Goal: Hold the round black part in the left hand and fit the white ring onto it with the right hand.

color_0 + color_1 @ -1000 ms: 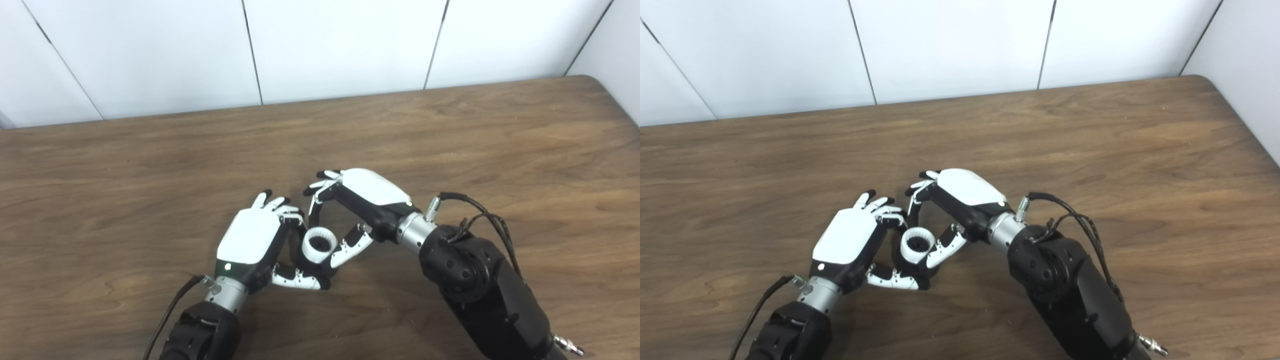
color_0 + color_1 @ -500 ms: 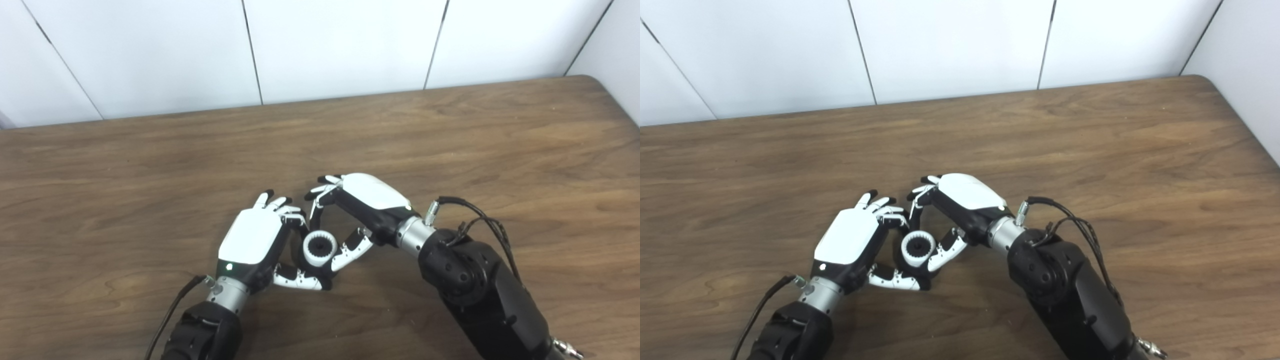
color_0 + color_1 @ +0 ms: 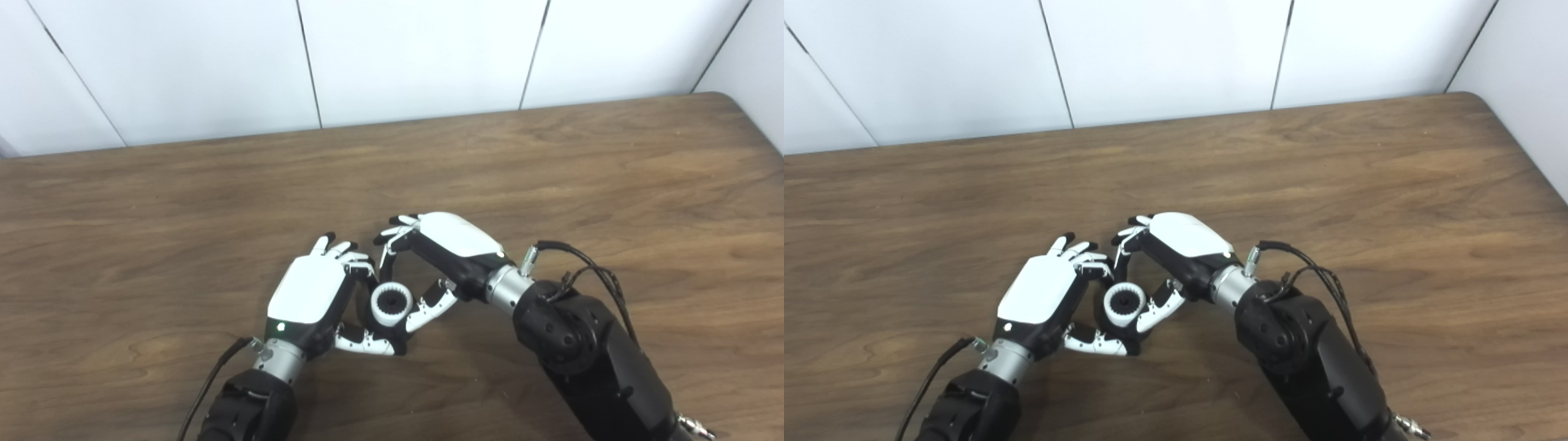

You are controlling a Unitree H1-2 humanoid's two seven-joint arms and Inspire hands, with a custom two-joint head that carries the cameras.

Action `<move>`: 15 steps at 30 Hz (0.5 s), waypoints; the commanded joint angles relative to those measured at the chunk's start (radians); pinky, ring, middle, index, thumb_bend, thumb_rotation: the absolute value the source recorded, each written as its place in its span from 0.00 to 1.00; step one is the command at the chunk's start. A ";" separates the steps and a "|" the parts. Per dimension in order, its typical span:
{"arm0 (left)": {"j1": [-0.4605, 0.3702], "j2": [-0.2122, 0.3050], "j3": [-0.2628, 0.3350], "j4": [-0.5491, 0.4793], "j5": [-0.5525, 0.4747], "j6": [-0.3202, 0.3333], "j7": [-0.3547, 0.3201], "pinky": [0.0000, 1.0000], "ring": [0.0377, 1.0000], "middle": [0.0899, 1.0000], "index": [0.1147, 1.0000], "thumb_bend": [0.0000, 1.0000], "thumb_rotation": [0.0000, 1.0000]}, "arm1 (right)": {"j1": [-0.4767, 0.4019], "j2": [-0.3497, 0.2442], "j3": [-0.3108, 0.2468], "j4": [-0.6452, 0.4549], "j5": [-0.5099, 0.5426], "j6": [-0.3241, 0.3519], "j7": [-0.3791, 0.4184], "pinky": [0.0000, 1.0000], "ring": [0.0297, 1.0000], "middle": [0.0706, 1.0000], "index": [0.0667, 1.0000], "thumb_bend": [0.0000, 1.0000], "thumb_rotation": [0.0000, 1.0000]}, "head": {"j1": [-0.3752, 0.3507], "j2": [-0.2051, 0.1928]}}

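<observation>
Down near the front edge of the wooden table (image 3: 551, 159), both hands were huddled together over one small assembly. The left hand (image 3: 309, 294) was wrapped around the round black part (image 3: 392, 302), fingers curled behind it and thumb tucked underneath. The white ring (image 3: 381, 313) sat around that dark core, its toothed inner edge facing up toward the cameras. The right hand (image 3: 450, 245) arched over from the far side, its thumb pressed against the ring's outer wall and its fingers (image 3: 392, 236) curved down behind, so it was gripping the ring rather than hanging free. Both pieces looked like light, stiff plastic to me, the ring smooth on the outside and likely to slip, so a pinch across the outer wall seemed the sensible hold, kept square so the teeth would not bind. The left eye view showed a little more of the ring's side wall. The right eye view (image 3: 1124, 303) looked slightly straighter into the bore and showed the teeth and black centre more plainly. Whether the ring was fully seated, neither view could tell me.
</observation>
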 commanded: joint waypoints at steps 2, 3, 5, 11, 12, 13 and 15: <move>-0.016 0.001 -0.004 -0.019 0.001 -0.014 0.009 1.00 0.89 0.75 0.42 0.52 0.05 | -0.027 0.006 -0.014 -0.020 -0.013 -0.010 -0.022 0.99 0.97 0.85 0.60 1.00 0.29 | -0.001 0.001; -0.016 0.001 -0.003 -0.019 0.000 -0.014 0.009 1.00 0.89 0.75 0.42 0.52 0.05 | -0.028 0.006 -0.015 -0.021 -0.017 -0.010 -0.021 0.99 0.97 0.86 0.61 1.00 0.29 | -0.001 0.001; -0.016 0.001 -0.003 -0.019 0.000 -0.013 0.009 1.00 0.89 0.75 0.42 0.52 0.05 | -0.028 0.007 -0.017 -0.024 -0.021 -0.009 -0.020 0.99 0.97 0.86 0.62 1.00 0.30 | -0.001 0.001; -0.018 0.003 -0.001 -0.018 -0.003 -0.015 0.009 1.00 0.89 0.75 0.42 0.52 0.05 | -0.034 0.003 -0.030 -0.025 -0.018 -0.009 -0.016 0.98 0.97 0.87 0.63 1.00 0.30 | 0.001 0.006; -0.019 0.003 0.000 -0.019 -0.004 -0.014 0.008 1.00 0.89 0.75 0.42 0.52 0.05 | -0.036 0.001 -0.034 -0.024 -0.015 -0.017 -0.022 0.98 0.97 0.87 0.63 1.00 0.30 | 0.001 0.006; -0.019 0.004 0.001 -0.018 -0.005 -0.014 0.007 1.00 0.89 0.75 0.42 0.52 0.05 | -0.038 -0.002 -0.039 -0.022 -0.012 -0.024 -0.028 0.97 0.97 0.87 0.63 1.00 0.30 | 0.000 0.006; -0.020 0.005 0.003 -0.019 -0.010 -0.015 0.007 1.00 0.90 0.75 0.42 0.52 0.05 | -0.044 -0.008 -0.049 -0.020 -0.008 -0.029 -0.032 0.96 0.97 0.87 0.63 1.00 0.29 | -0.001 0.004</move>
